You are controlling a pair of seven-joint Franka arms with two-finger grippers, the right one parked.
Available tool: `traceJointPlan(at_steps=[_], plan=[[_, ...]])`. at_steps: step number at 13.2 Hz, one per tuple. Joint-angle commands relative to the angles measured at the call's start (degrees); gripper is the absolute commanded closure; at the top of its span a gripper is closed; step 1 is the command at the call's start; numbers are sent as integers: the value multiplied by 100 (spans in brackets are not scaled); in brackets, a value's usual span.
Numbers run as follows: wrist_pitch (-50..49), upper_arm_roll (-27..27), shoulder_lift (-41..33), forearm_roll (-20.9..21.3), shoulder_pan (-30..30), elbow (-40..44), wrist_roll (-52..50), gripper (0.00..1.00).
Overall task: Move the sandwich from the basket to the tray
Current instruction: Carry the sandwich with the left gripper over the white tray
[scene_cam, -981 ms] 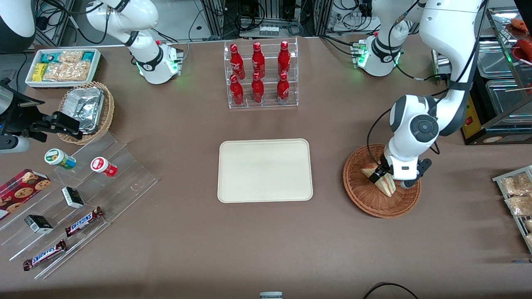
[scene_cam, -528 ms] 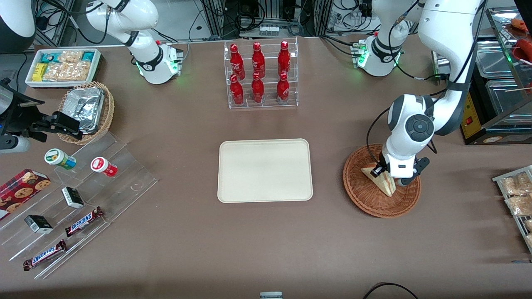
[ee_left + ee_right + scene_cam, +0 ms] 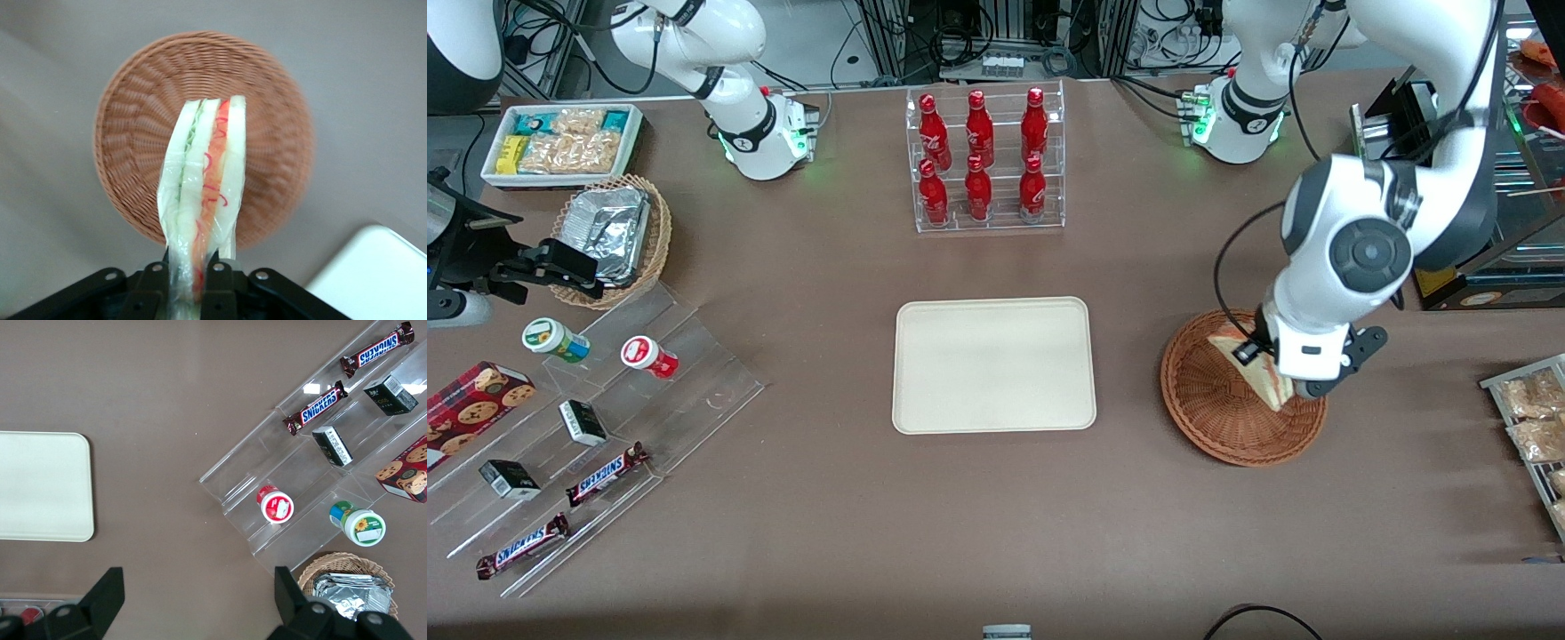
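1. One sandwich point(image 3: 1258, 378), pinched between the two fingers point(image 3: 152, 280) of the left gripper point(image 3: 1263, 363); closed on the bread at its lower end in the wrist view.
2. Seen at the right of the front frame, a little below the middle, over the reddish-brown basket point(image 3: 1209, 418).
3. Lifted clear of the weave in the wrist view point(image 3: 207, 193): whole round basket point(image 3: 133, 160) visible below, nothing else in it.
4. Layers of pale bread, orange, red and green standing edge-on toward the wrist camera.
5. Cream tray point(image 3: 994, 364) in the centre of the front frame, bare, well apart from the basket; one rounded corner point(image 3: 373, 267) also caught by the wrist camera.
6. Rack of red bottles point(image 3: 983, 160) above the tray in the front frame.
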Motion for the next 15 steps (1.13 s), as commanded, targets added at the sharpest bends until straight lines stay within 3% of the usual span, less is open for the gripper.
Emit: traceJointPlan(at_steps=[1,5,7,11,15], plan=[[-122,-547,315,-79,-56,503,-271,100],[-60,-1259,1201,-18,-56,1548,-263,100],[-52,-1550,1772,479,-335,2015,-298,100],[430,-1533,2618,834,-1022,2509,-395,100],[836,-1516,3058,870,-1400,2518,-395,100]])
